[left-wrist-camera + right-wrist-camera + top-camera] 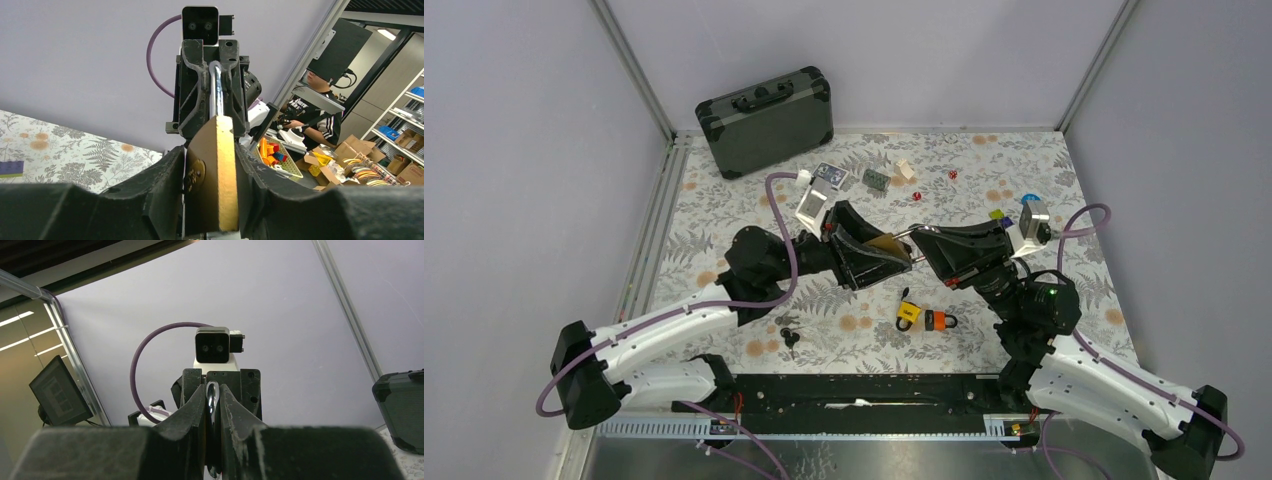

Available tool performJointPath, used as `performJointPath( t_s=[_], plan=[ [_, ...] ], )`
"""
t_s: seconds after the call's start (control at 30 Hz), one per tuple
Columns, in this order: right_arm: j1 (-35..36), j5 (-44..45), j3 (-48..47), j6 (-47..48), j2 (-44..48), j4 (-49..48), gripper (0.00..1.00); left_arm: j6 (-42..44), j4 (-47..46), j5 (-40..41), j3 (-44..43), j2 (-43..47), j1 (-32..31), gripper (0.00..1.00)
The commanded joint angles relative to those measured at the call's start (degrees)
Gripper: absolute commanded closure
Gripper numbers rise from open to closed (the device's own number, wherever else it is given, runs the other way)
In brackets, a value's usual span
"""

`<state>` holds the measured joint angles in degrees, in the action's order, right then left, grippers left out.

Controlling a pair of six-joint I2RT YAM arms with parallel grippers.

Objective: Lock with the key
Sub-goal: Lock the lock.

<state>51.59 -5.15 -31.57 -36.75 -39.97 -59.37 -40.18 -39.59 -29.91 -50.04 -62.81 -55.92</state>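
1. The brass padlock (217,190) is up in the air between the two arms, above the middle of the patterned surface (1024,165). Neither end effector carries a key.
2. The left end effector (902,256) is closing on the flat sides of the padlock's body.
3. The right end effector (212,402) is pinched tight on the silver shackle (216,92), just above the body.
4. The step in hand looks like passing the padlock from the right end effector to the left, with the two wrists kept in line so that nothing twists or jams.
5. The left grip should be firm and square, since brass faces can slip between flat fingers.
6. What looks like a dark bunch of keys (788,332) lies on the surface beside the left arm, so one hand must probably let go to fetch it.
7. Both forearms reach inward and meet nose to nose, wrists roughly level, with each camera facing the other.
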Motion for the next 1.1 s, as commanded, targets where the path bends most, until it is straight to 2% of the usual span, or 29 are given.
performJointPath(
  t_s=[0.0,0.13,0.23,0.37,0.5,0.57,0.6,0.67,0.7,0.73,0.77,0.87,0.93,1.07],
  plan=[
    [-0.09,2.24,-2.74,-1.25,-0.01,-10.63,1.0,-1.51,-6.45,-1.35,-2.11,-1.59,-0.44,0.59],
    [-0.09,2.33,-2.94,-1.12,0.06,-10.55,1.0,-1.91,-7.16,-1.46,-2.01,-2.33,-0.62,0.63],
    [-0.09,2.25,-2.76,-1.26,0.15,-10.48,1.0,-2.08,-7.59,-1.36,-2.15,-2.62,-0.68,0.82],
    [-0.09,2.25,-1.85,-1.5,0.2,-10.45,1.0,-2.31,-7.84,-1.11,-2.36,-2.77,-0.69,1.0],
    [-0.09,2.1,-0.85,-0.27,1.39,-8.69,1.0,-2.25,-7.42,-0.8,-2.34,-1.92,-0.68,1.0],
    [-0.08,2.07,-0.9,2.38,3.24,-4.25,1.0,-1.1,-4.62,-0.5,-2.7,-0.94,-0.68,1.0],
    [-0.03,2.15,-1.27,4.27,4.56,-0.38,0.95,-0.13,-2.7,-0.31,-2.95,-0.27,-0.68,1.0],
    [-0.09,2.16,-3.23,9.4,7.08,11.37,0.7,2.19,3.45,0.56,-3.48,1.53,-0.69,1.0],
    [-0.04,2.27,-4.43,12.29,8.19,16.9,0.53,4.1,6.26,0.91,-3.81,2.4,-0.69,1.0],
    [-0.08,2.5,-5.9,15.03,9.12,22.03,0.42,5.45,9.38,1.3,-4.1,3.3,-0.68,1.0],
    [-0.04,2.92,-7.19,17.63,10.02,26.59,0.36,6.6,11.95,1.99,-4.36,4.15,-0.74,1.0],
    [-0.09,3.64,-11.38,24.37,10.77,37.76,0.29,9.74,19.6,4.69,-4.81,6.79,-0.69,0.98],
    [-0.09,3.47,-13.9,27.8,10.24,44.38,0.26,11.4,24.3,6.4,-5.24,8.24,-0.7,1.0],
    [-0.09,1.72,-20.15,34.49,5.54,58.23,0.27,12.79,32.75,9.68,-6.78,10.16,-0.73,1.0]
  ],
)
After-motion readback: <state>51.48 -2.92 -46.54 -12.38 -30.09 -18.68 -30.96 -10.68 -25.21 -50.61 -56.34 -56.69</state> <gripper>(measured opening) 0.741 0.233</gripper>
